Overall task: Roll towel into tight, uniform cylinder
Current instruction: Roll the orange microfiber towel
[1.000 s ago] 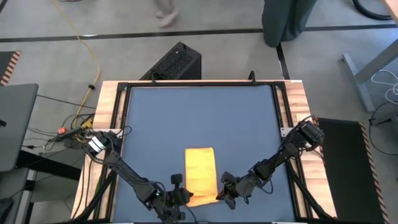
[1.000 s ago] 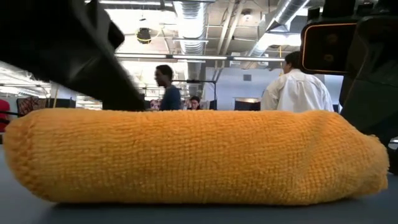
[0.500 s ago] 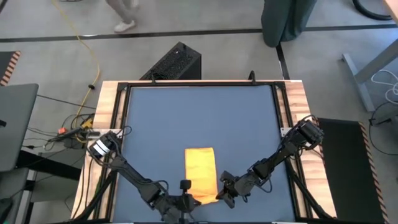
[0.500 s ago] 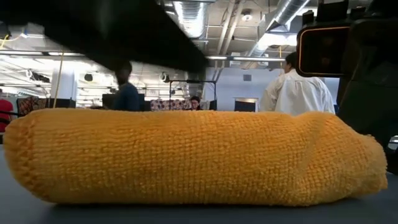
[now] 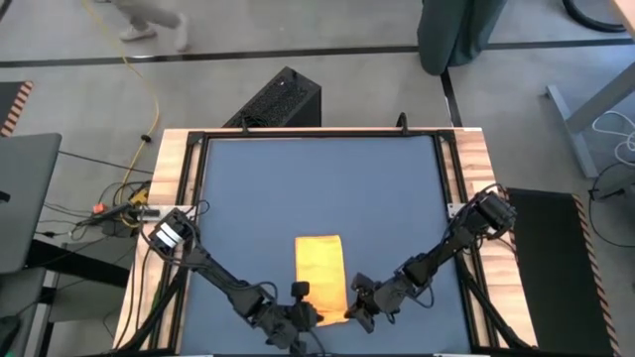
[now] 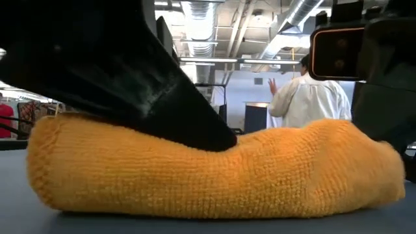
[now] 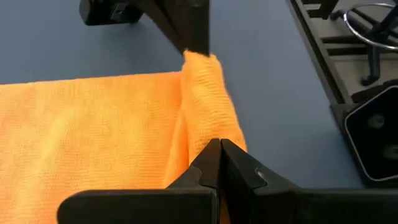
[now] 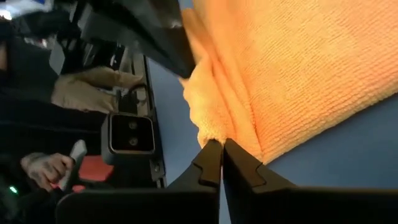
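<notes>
1. The towel (image 5: 319,280) is bright yellow. It lies on the blue table (image 5: 317,188), near the front edge, between the two arms.
2. Most of the towel is flat. Its front end is rolled up into a fat, soft roll (image 6: 214,172).
3. The left gripper (image 5: 301,315) is at the front end of the towel, on top of the roll. In the low view its dark tip pushes a dent into the roll.
4. The fingers (image 7: 208,163) of the left gripper are pressed tight together. The roll lies right in front of their tips and touches them.
5. The right gripper (image 5: 355,309) is at the right end of the roll, just beside it.
6. Its fingers (image 8: 214,158) look almost pressed together. Their tips sit right at the puffy edge of the roll. I cannot tell if they pinch any cloth.
</notes>
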You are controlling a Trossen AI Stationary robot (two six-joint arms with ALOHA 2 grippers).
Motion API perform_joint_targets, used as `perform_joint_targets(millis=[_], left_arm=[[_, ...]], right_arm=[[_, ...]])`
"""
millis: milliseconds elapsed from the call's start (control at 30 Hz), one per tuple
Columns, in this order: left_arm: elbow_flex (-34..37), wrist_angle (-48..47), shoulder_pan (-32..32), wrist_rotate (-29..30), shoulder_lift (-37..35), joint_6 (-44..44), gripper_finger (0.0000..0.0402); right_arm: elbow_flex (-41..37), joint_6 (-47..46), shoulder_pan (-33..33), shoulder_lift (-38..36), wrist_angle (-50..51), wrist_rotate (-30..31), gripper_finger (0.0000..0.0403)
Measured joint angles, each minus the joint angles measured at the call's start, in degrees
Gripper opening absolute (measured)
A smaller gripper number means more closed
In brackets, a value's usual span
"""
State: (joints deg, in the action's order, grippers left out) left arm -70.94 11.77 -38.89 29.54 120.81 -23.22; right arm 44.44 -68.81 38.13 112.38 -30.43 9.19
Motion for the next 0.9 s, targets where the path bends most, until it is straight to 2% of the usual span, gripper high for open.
perform_joint_targets(millis=[200,367,600,733,800,900], left_arm=[[0.0,-1.64,0.42,-0.79,0.02,-0.64,0.0],[0.0,-2.1,0.39,-0.85,0.02,-1.42,0.0],[0.0,-2.21,0.55,-0.9,0.02,-1.44,0.0],[-0.02,-2.34,0.97,-1.05,0.04,-0.69,0.0],[-0.02,-2.4,1.38,-1.17,0.04,0.01,0.0],[-0.02,-2.34,2.25,-3.1,0.04,0.48,0.0]], right_arm=[[1.1,2.83,0.1,0.06,1.01,-0.3,0.007],[1.21,7.13,-0.35,-2.98,4.38,-2.0,0.0088],[0.82,12.24,-0.46,-10.03,16.15,-1.79,0.0092],[0.9,21.38,0.71,-13.62,20.43,1.36,0.0092],[0.9,28.6,1.92,-14.55,18.07,5.09,0.0092],[1.04,44.68,4.52,-15.0,12.29,8.01,0.0092]])
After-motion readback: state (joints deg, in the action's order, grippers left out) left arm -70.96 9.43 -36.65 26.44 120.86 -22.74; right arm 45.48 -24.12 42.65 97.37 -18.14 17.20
